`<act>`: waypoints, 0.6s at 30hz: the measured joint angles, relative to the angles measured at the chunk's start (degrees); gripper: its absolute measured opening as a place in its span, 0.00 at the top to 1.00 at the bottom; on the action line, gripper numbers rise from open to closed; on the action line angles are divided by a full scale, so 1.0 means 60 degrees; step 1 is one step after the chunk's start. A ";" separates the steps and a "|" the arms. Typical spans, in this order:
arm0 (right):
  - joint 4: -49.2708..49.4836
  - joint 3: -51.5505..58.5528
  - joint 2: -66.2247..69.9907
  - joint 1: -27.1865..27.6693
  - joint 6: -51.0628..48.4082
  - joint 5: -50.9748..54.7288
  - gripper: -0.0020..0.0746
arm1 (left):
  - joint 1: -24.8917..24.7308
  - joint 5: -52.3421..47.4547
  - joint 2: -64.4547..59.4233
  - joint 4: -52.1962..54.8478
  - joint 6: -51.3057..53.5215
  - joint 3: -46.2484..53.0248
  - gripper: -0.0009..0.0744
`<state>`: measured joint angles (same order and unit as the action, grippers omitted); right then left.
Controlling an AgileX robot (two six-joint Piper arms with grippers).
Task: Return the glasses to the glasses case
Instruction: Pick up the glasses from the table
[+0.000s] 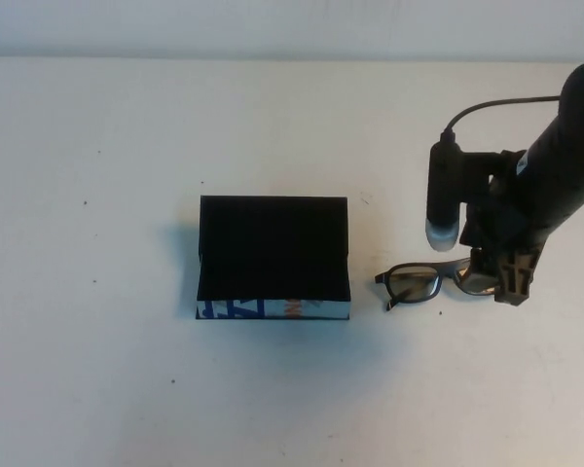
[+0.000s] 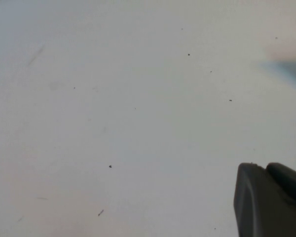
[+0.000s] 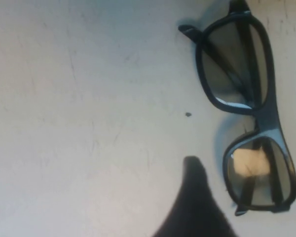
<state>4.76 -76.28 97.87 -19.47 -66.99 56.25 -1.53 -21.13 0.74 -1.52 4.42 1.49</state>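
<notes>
The glasses case (image 1: 273, 248) is a black box in the middle of the table, with a white front side printed in blue and orange (image 1: 273, 308). The dark-framed glasses (image 1: 414, 282) lie flat on the table just right of the case, apart from it. My right gripper (image 1: 504, 280) hovers over their right end and hides part of that lens. In the right wrist view one dark finger (image 3: 195, 202) stands beside the glasses (image 3: 266, 113) without touching them; nothing is gripped. My left gripper (image 2: 274, 197) shows only over bare table, its fingers together.
The white table (image 1: 97, 370) has a few small dark specks. The right arm and its cable (image 1: 496, 105) reach in from the far right edge. A pale wall runs along the table's back edge.
</notes>
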 joint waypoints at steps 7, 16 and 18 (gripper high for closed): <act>-0.0314 -0.0059 0.0819 0.0000 -0.1458 -0.0367 0.35 | 0.0000 0.0000 0.0000 0.0000 0.0000 0.0000 0.99; -0.0541 -0.0134 0.1362 0.0000 -0.2156 -0.1141 0.34 | 0.0000 0.0000 0.0000 0.0000 0.0000 0.0000 0.99; -0.0545 -0.0316 0.1515 0.0000 -0.2195 -0.1164 0.34 | 0.0000 0.0000 0.0000 0.0000 0.0000 0.0000 0.99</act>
<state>1.48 -78.17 106.96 -19.47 -80.16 49.27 -1.53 -21.13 0.74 -1.52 4.42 1.49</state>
